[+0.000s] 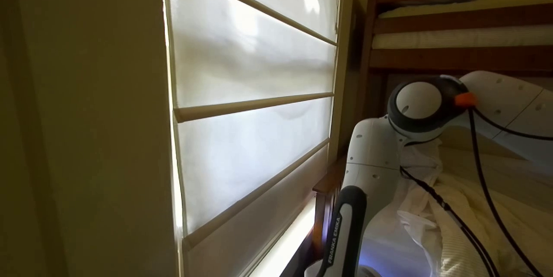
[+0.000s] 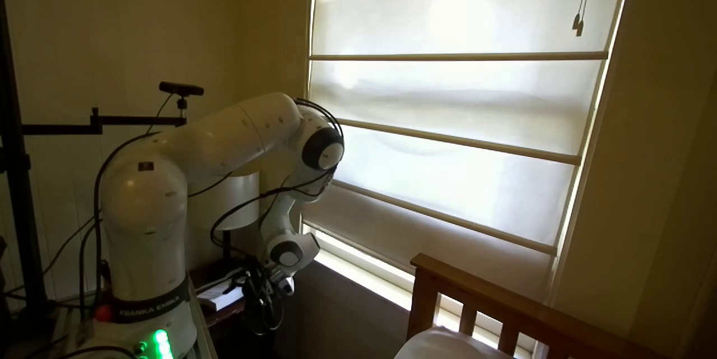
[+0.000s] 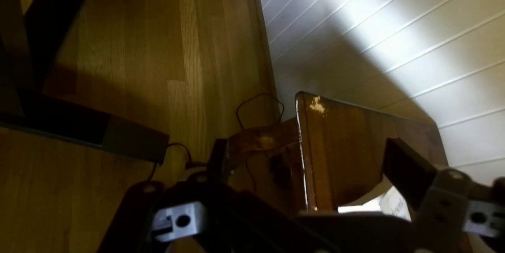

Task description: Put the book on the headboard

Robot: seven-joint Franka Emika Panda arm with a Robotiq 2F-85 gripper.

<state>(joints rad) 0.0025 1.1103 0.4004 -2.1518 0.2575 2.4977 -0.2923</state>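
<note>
The book [image 2: 224,298] is a white block lying on a small dark table beside the robot base. Part of its pale, faintly marked cover shows low in the wrist view, where the book [image 3: 396,205] is largely covered by the gripper's body and right finger. My gripper [image 3: 311,162] is open, its dark fingers wide apart with nothing held between them. It points down over the table's edge; in an exterior view the gripper [image 2: 262,294] hangs just beside the book, tangled among dark cables. The headboard [image 2: 482,290], a slatted brown board, stands across from it by the window.
The small wooden table [image 3: 347,138] carries a lamp with a pale shade [image 2: 241,202] close behind the arm. A window blind [image 2: 448,96] runs along the wall. A black stand [image 2: 19,208] rises beside the base. Bunk rails [image 1: 466,17] and rumpled bedding [image 1: 466,212] lie beyond the arm.
</note>
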